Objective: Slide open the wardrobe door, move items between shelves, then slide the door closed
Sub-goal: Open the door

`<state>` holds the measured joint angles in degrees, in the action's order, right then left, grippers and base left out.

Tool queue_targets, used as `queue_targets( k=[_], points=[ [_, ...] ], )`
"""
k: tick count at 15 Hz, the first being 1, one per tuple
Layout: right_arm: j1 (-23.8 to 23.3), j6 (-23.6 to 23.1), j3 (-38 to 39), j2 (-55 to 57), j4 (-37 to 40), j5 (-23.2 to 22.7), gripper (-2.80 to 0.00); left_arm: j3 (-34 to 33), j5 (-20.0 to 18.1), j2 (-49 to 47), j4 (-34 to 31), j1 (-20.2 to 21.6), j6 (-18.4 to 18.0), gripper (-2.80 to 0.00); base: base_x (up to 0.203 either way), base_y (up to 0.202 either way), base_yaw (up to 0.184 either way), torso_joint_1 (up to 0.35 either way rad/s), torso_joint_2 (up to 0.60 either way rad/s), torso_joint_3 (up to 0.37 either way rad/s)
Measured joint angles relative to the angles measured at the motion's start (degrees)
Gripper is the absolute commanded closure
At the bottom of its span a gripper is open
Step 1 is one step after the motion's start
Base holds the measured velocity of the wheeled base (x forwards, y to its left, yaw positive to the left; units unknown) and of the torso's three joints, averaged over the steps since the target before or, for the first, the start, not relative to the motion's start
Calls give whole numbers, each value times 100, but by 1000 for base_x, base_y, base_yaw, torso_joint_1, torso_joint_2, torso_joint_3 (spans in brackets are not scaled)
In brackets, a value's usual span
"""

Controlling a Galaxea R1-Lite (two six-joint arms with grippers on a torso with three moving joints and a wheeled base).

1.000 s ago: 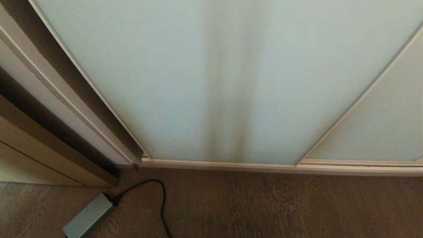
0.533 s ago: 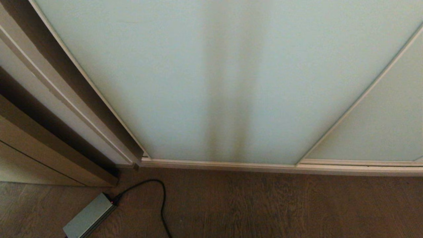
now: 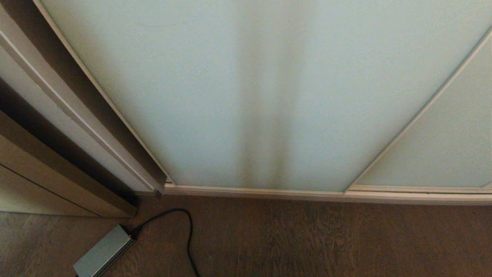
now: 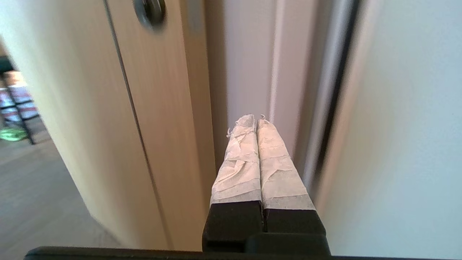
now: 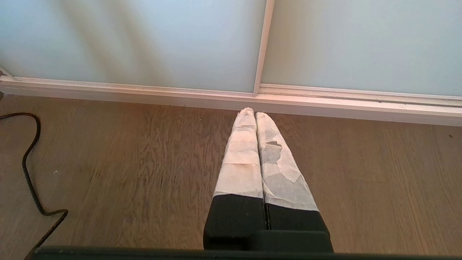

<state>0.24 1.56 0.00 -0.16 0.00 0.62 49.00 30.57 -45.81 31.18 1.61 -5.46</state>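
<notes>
Head view: sliding wardrobe door [image 3: 246, 96] fully shut, upright on its floor track; grey power brick [image 3: 103, 256] on the floor to my left; neither arm visible.

Left wrist view: my left claw [image 4: 257, 121], pressed shut and empty, points at the pale frame left of the door's edge; this arm is nearer.

Right wrist view: my right claw [image 5: 252, 113], shut, empty, parked above the floor, aimed at the seam between both panels.

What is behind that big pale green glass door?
Nothing can be made out. The sliding wardrobe door is frosted and shut, showing only soft grey shadows on its surface. Whatever sits inside is covered. A second matching panel stands beside it, equally opaque.
</notes>
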Motion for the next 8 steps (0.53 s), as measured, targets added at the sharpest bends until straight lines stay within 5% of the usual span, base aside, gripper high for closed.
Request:
queue_targets(
  k=[4, 8],
  points=[
    [0, 1, 0, 0, 0, 0, 0, 807, 469, -1303, 1098, 175, -20, 0, 0, 0, 0, 0, 0, 0],
    [-2, 1, 0, 0, 0, 1, 0, 1485, 477, -2337, 1247, 290, 50, 0, 0, 0, 0, 0, 0, 0]
  ],
)
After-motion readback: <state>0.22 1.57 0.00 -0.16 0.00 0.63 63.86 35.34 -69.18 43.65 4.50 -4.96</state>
